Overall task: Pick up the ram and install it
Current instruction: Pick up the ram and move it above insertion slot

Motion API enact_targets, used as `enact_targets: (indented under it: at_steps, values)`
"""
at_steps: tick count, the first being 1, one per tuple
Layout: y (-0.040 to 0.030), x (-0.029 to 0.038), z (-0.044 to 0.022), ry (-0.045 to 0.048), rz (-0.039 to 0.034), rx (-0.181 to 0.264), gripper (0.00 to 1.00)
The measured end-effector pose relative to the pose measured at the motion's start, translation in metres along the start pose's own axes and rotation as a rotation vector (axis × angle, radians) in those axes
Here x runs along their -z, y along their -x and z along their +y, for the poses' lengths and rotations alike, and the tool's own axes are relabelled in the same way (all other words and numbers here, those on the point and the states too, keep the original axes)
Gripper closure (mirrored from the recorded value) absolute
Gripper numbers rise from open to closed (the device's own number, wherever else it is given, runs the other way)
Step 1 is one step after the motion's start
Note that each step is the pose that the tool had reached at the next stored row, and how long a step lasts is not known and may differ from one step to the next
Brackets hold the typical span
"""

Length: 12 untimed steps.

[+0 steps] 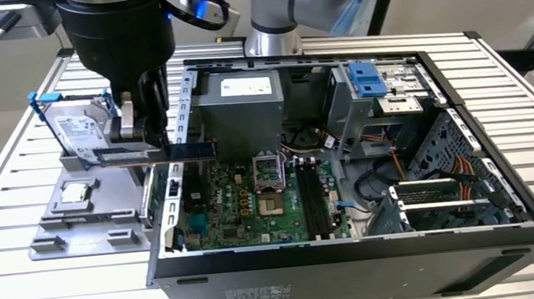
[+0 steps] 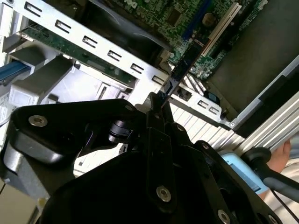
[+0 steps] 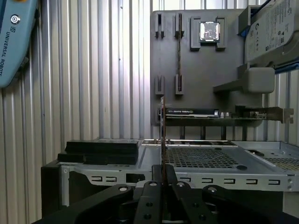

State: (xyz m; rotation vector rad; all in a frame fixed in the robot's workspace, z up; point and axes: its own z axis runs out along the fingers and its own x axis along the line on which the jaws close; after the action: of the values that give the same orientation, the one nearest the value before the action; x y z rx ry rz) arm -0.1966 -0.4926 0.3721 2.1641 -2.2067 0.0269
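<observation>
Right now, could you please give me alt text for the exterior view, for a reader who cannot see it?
The arm's gripper holds the ram level above the open computer case, at its wall on the exterior view's left. Beside it, a gray fixture carries a hard drive and processor chip.

White lettering (image 3: 12, 37) runs along the blue casing (image 3: 21, 60) in the first wrist view; there's a printed label (image 3: 271, 35) on the hard drive (image 3: 285, 14), and a white sticker (image 1: 245, 86) on the power supply (image 1: 240, 119).
</observation>
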Motion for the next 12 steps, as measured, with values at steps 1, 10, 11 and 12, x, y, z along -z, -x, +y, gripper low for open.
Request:
enact_targets:
  at_steps: [1,10,11,12]
  values:
    - [0.0000,0.0000,-0.0014,-0.0001,-0.0001,0.000,1.00]
    - [0.0002,0.0003,-0.0133,0.0000,-0.0001,0.001,1.00]
    - [0.0003,0.0003,-0.0146,0.0001,0.0000,0.001,1.00]
    - [0.0003,0.0003,-0.0160,0.0001,-0.0001,0.001,1.00]
